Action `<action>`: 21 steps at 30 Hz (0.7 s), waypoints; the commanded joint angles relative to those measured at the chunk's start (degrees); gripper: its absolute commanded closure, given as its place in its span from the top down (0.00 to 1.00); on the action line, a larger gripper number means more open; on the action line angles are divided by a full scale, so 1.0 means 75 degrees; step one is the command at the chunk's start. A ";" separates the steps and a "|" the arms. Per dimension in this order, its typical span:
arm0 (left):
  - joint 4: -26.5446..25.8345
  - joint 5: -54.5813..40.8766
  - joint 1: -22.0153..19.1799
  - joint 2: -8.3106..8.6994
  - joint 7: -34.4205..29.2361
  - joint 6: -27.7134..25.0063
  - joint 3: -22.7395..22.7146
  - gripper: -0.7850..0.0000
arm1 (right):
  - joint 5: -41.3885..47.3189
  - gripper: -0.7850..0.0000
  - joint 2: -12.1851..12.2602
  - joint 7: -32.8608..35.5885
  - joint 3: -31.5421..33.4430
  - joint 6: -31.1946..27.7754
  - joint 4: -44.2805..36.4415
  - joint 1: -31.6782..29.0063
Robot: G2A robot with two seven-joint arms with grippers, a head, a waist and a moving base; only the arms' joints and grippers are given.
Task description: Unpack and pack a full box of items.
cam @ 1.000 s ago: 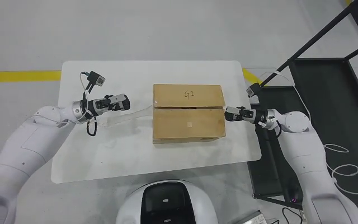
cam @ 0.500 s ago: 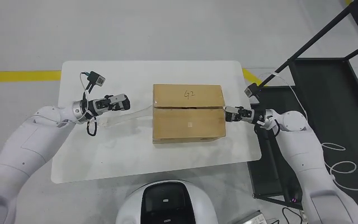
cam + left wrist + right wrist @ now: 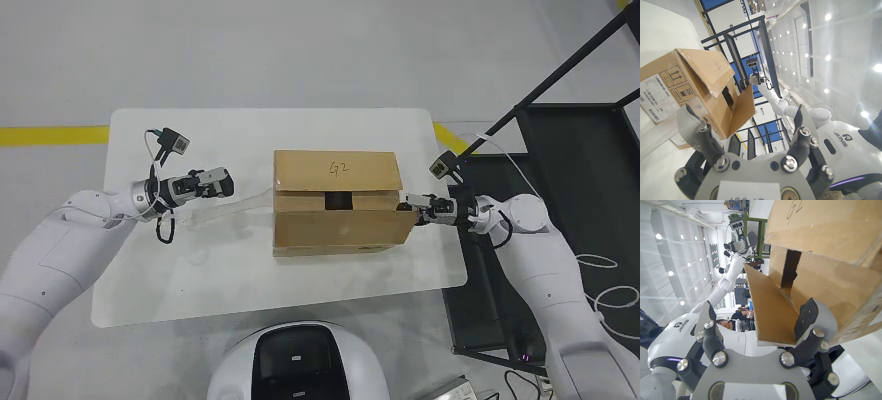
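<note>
The box (image 3: pixel 338 172) sits at the centre of the surface (image 3: pixel 180 280). Its near flap (image 3: pixel 340 222) is lifted off the far one, leaving a dark gap; I cannot tell what is inside. At the box's 3 o'clock my right tool (image 3: pixel 407 210) gapes wide, the flap's edge against one finger. At 9 o'clock my left tool (image 3: pixel 228 183) is spread too, with a clear strip (image 3: pixel 245 202) running from it to the box.

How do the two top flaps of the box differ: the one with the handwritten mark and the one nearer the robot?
The near flap is lifted higher; the marked flap is only slightly tilted. The near flap's end lies inside the open right pincer; the marked flap has no pincer at it. Both are plain brown cardboard.
</note>
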 commanded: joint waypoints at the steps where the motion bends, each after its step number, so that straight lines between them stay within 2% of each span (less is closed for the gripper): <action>1: -0.0106 0.0148 0.0086 0.0015 0.0099 0.0049 -0.0116 1.00 | 0.0115 1.00 0.0075 0.0226 0.0102 0.0226 -0.0272 -0.0162; 3: -0.0184 0.0250 0.0165 0.0026 0.0138 0.0101 -0.0231 1.00 | -0.0006 1.00 0.0161 0.0386 0.0186 0.0385 -0.0548 -0.0385; 6: -0.0283 0.0356 0.0270 0.0027 0.0166 0.0181 -0.0390 1.00 | -0.0894 1.00 0.0293 0.0258 0.0172 0.0259 -0.0812 -0.0692; 12: -0.0442 0.0562 0.0396 0.0011 0.0057 0.0280 -0.0719 1.00 | -0.1278 1.00 0.0462 0.0291 -0.0092 0.0291 -0.1369 -0.1215; 21: -0.0535 0.0796 0.0580 -0.0042 -0.0106 0.0410 -0.1074 1.00 | -0.1736 1.00 0.0553 0.0090 -0.0720 0.0092 -0.1279 -0.1350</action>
